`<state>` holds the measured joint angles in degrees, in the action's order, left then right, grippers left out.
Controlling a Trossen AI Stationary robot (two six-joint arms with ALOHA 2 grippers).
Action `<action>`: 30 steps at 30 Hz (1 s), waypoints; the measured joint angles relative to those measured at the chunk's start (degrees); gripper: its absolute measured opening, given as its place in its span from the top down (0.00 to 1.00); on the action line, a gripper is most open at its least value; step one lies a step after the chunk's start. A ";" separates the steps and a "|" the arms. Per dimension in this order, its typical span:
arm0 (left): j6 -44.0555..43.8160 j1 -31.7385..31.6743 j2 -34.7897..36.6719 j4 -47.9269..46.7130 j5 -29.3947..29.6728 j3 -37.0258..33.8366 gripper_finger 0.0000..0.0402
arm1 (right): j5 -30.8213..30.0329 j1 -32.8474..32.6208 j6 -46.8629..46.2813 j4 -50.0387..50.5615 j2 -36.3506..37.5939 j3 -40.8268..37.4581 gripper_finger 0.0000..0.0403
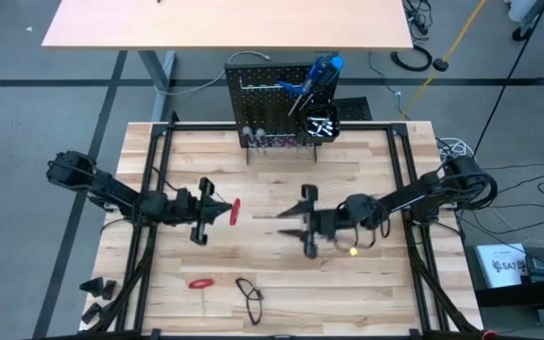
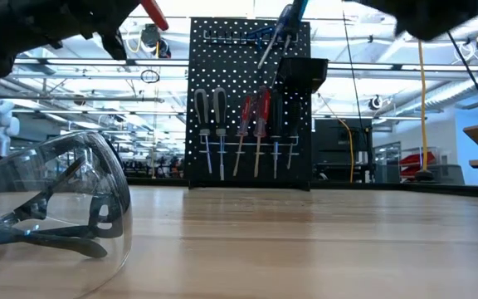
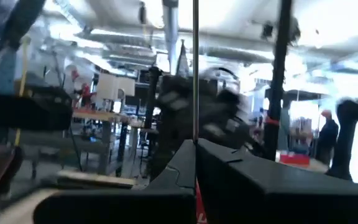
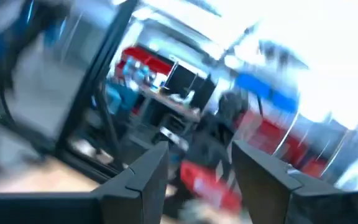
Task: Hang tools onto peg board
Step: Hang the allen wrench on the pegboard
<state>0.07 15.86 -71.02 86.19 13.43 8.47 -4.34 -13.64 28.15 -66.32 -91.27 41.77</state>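
The peg board (image 1: 272, 94) stands upright at the table's far edge, with several screwdrivers (image 2: 239, 124) hanging in a row on it. It also carries a blue-handled tool (image 1: 321, 71) at the top and a black bin (image 1: 321, 123). My left gripper (image 1: 223, 212) hovers over the table's middle left, shut on a red-handled screwdriver (image 1: 235, 212). My right gripper (image 1: 283, 225) faces it from the right, open, with nothing between its fingers (image 4: 148, 174). A red-handled tool (image 1: 200, 282) lies flat near the front edge. My left gripper pinches the red-handled screwdriver between its two fingers, about where the thin metal shaft (image 3: 195, 124) leaves the red handle (image 3: 199, 208). The shaft sticks out from between the fingertips. The screwdriver is lifted clear of the table; its red end (image 2: 154, 15) shows high up.
Clear safety glasses (image 1: 249, 296) lie near the front edge, close to the low camera (image 2: 56, 199). Small dark parts (image 1: 97, 288) sit at the front left corner. A black frame (image 1: 159, 189) borders the wooden tabletop. Bare wood lies between the grippers and the peg board.
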 joint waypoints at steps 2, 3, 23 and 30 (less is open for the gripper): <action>-5.35 -1.25 0.00 -0.14 -0.14 0.00 1.00 | -0.08 -1.03 17.00 4.19 -2.35 5.36 0.58; -8.20 -1.77 0.00 -0.83 -1.03 0.04 1.00 | -1.02 -1.32 25.77 7.06 -3.52 8.61 0.58; -37.77 -7.76 0.02 -1.88 -21.29 0.04 1.00 | -37.27 -5.02 83.78 60.20 -18.68 49.83 0.70; -38.67 -7.48 0.02 -2.88 -21.29 0.04 1.00 | -37.47 -4.66 83.20 61.00 -18.68 49.83 0.70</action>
<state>-38.60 8.38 -71.00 83.31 -7.86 8.51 -41.80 -18.30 111.35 -5.32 -109.95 91.59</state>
